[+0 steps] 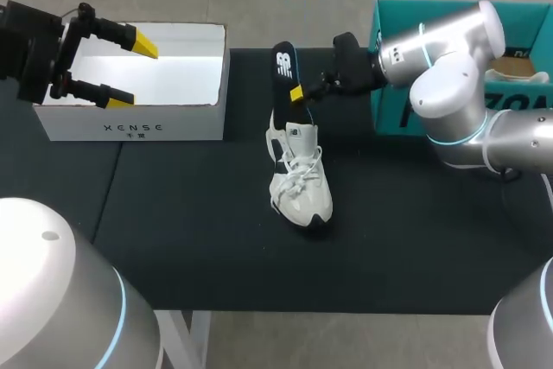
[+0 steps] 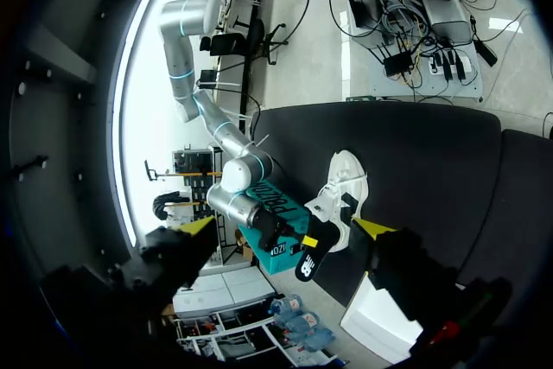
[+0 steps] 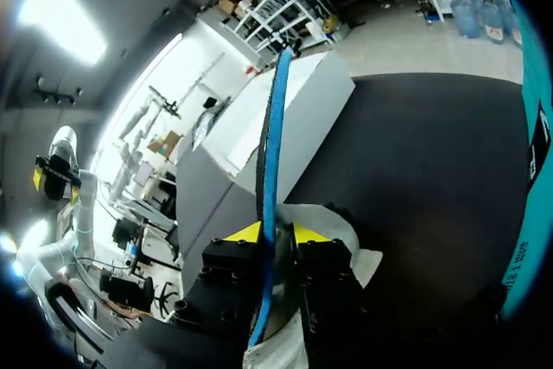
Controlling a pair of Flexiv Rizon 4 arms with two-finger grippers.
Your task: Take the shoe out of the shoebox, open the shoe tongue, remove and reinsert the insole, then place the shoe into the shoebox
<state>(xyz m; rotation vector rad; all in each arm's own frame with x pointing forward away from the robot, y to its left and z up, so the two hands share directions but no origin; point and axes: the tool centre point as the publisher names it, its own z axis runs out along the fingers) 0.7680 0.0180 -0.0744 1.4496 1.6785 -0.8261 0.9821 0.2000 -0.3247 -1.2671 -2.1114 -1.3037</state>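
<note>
A white sneaker (image 1: 301, 183) lies on the black table mat, toe toward me. A black insole with a blue edge (image 1: 285, 71) stands upright, its lower end down in the shoe's opening. My right gripper (image 1: 298, 92) comes in from the right and is shut on the insole just above the shoe. In the right wrist view the insole (image 3: 272, 144) runs up between the two yellow tips of that gripper (image 3: 270, 233), over the shoe (image 3: 346, 239). My left gripper (image 1: 130, 66) hangs open over the white shoebox (image 1: 130, 127), holding nothing. From the left wrist view, shoe (image 2: 341, 187) and insole (image 2: 313, 258) lie far ahead.
A teal box (image 1: 389, 66) stands at the table's back right, right behind my right arm. The white shoebox (image 3: 302, 110) is at the back left, with its lid off. Bare mat lies in front of the shoe.
</note>
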